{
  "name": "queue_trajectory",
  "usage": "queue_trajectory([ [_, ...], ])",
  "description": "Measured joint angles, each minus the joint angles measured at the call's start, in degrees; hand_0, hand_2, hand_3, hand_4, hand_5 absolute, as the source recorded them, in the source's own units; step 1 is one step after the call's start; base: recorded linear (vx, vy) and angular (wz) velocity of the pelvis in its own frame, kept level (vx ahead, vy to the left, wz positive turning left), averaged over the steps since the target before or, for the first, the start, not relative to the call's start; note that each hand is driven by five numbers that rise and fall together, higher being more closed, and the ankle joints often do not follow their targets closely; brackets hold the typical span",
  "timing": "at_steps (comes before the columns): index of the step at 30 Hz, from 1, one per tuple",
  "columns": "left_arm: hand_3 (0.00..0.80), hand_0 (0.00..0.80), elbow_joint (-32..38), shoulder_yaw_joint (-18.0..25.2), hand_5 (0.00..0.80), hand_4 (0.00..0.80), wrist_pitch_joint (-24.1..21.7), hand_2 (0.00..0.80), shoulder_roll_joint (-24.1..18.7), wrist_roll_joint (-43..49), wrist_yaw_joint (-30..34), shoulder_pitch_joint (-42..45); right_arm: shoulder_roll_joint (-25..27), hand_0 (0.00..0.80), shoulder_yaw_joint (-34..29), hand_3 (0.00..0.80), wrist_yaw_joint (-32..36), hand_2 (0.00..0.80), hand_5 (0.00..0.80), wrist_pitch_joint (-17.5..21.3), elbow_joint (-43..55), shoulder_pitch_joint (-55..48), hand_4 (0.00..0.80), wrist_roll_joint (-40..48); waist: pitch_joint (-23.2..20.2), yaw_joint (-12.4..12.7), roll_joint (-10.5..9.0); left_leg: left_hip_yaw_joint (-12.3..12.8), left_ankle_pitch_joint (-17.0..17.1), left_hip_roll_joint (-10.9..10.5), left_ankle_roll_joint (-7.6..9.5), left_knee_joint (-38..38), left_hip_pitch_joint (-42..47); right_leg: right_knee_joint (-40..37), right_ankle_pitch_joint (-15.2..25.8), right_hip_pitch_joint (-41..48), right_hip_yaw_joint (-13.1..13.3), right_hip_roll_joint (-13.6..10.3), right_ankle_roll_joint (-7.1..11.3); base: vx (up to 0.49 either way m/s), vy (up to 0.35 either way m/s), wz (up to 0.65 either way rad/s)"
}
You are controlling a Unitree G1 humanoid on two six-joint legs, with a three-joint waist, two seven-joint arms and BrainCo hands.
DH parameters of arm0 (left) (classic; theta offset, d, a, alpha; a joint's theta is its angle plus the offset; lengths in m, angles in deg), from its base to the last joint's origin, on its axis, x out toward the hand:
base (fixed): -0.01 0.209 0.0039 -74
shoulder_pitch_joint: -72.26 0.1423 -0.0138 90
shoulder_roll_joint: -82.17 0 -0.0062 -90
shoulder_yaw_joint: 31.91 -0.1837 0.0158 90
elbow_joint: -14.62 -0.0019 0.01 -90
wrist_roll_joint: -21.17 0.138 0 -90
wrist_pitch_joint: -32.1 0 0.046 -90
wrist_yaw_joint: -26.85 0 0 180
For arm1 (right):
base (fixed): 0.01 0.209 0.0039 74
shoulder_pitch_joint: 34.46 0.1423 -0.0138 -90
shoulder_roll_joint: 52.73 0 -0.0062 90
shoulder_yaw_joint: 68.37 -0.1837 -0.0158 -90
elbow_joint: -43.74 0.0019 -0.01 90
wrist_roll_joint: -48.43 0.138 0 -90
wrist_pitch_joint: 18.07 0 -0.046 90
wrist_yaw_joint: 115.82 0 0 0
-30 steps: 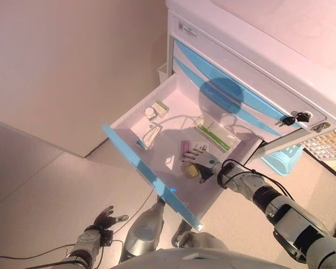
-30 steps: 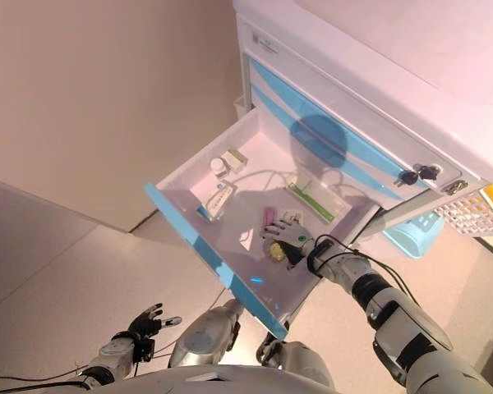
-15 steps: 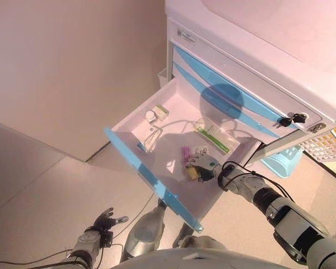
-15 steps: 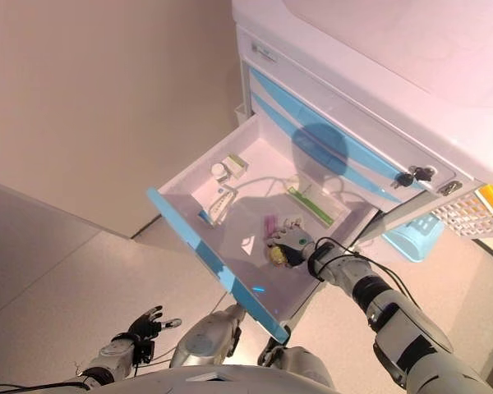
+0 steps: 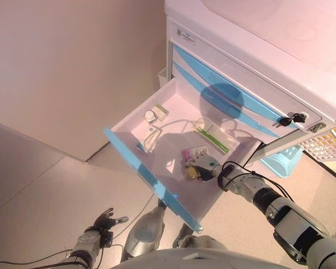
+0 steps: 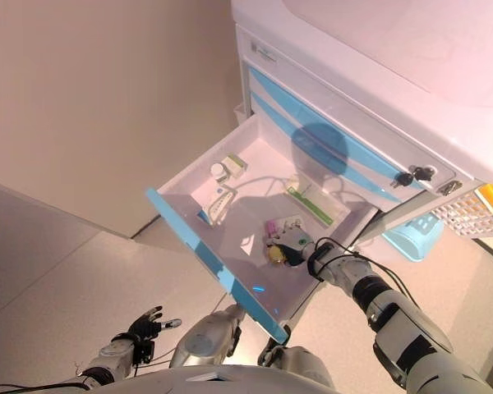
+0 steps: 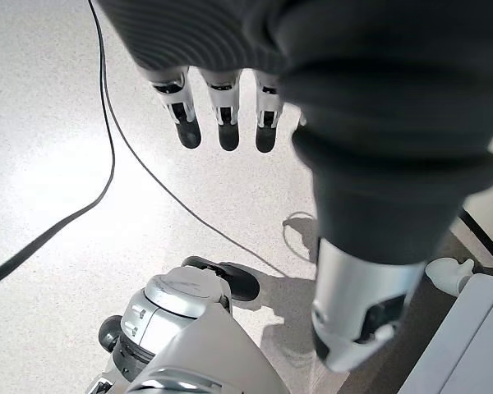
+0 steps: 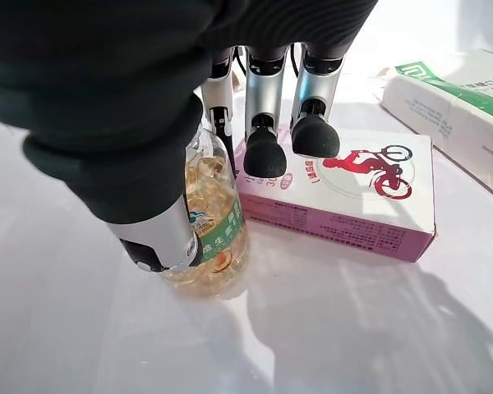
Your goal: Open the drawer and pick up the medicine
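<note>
**Drawer open, hand on the medicine bottle, lift not yet made**

You had the drawer [image 5: 135, 159] pulled fully out, so that step was done; what remained was the lift. Your right hand [image 8: 189, 172] sat inside the drawer with thumb and a finger closing on the clear bottle of yellow capsules [image 8: 212, 246], which stood on the drawer floor touching the pink-and-white medicine box [image 8: 353, 193]; the other fingertips [image 8: 312, 135] rested on that box. A green-striped box [image 5: 213, 134] lay near the back. Your left hand [image 7: 222, 107] hung low over the floor, fingers straight and loose. Compared with a second ago, the right hand had crept slightly toward the pink box and tightened around the bottle.
</note>
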Motion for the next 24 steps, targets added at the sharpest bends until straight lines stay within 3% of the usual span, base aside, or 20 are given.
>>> queue_trajectory([
  [7, 0.000, 0.000, 0.1, 0.0, 0.000, 0.000, 0.1, 0.000, 0.0, 0.0, -0.1, 0.0, 1.2, 0.800, 0.0, 0.800, 1.8, 0.800, 0.800, 1.2, 3.4, 0.0, 0.800, 0.1, 0.1, -0.2, -0.13, 0.2, 0.0, 0.0, 0.01, -0.1, 0.0, 0.0, 0.0, -0.1, 0.1, 0.0, 0.00, 0.000, 0.000, 0.00],
  [12, 0.000, 0.000, 0.4, 0.5, 0.000, 0.000, 0.9, 0.000, -0.7, 0.0, -0.1, 0.1, 8.7, 0.800, -0.3, 0.800, 7.1, 0.800, 0.800, 2.6, 22.2, 0.0, 0.800, 8.6, 0.6, -0.8, -1.79, 1.3, 0.0, 0.2, 0.10, -0.1, 0.4, 0.0, 0.0, -0.2, 1.2, 0.0, 0.01, 0.021, -0.030, -0.11],
  [16, 0.000, 0.000, 0.4, 2.1, 0.000, 0.000, 1.1, 0.000, -2.4, 0.0, -0.1, 1.3, 15.5, 0.800, -6.0, 0.800, 14.0, 0.800, 0.800, 3.7, 37.9, 0.1, 0.800, 19.3, 0.3, -2.3, -4.31, 3.1, -0.3, 0.4, 0.69, -0.2, 1.8, -0.2, 0.0, 0.6, 3.1, 0.1, 0.03, 0.030, 0.011, -0.21],
  [20, 0.000, 0.000, 0.6, 2.8, 0.000, 0.000, 1.3, 0.000, -2.4, 0.1, -0.1, 1.7, 20.5, 0.800, -15.2, 0.800, 24.2, 0.800, 0.800, 2.6, 48.1, 0.0, 0.800, 35.8, 0.3, -3.9, -4.67, 4.8, -0.9, 0.6, 0.84, -0.9, 3.9, -0.4, 0.2, 1.5, 5.1, 0.0, 0.31, 0.032, 0.043, -0.24],
  [22, 0.000, 0.000, 1.4, 2.9, 0.000, 0.000, 2.3, 0.000, -2.4, 0.1, -0.2, 2.3, 21.2, 0.800, -20.4, 0.800, 29.3, 0.800, 0.800, -0.4, 51.5, 0.1, 0.800, 48.1, 0.0, -5.0, -4.88, 5.7, -1.2, 0.7, 1.01, -1.0, 4.6, -0.8, 0.3, 2.1, 6.1, 0.0, 0.45, 0.017, 0.050, -0.26],
  [24, 0.000, 0.000, 2.6, 2.9, 0.000, 0.000, 2.9, 0.000, -2.3, 0.1, -0.2, 2.7, 20.9, 0.800, -24.9, 0.800, 33.3, 0.800, 0.800, -6.3, 53.4, 0.1, 0.800, 62.2, -0.1, -6.2, -4.93, 6.1, -1.4, 0.7, 1.12, -1.0, 4.7, -1.1, 0.6, 2.3, 6.5, 0.0, 0.55, 0.024, 0.052, -0.13],
])
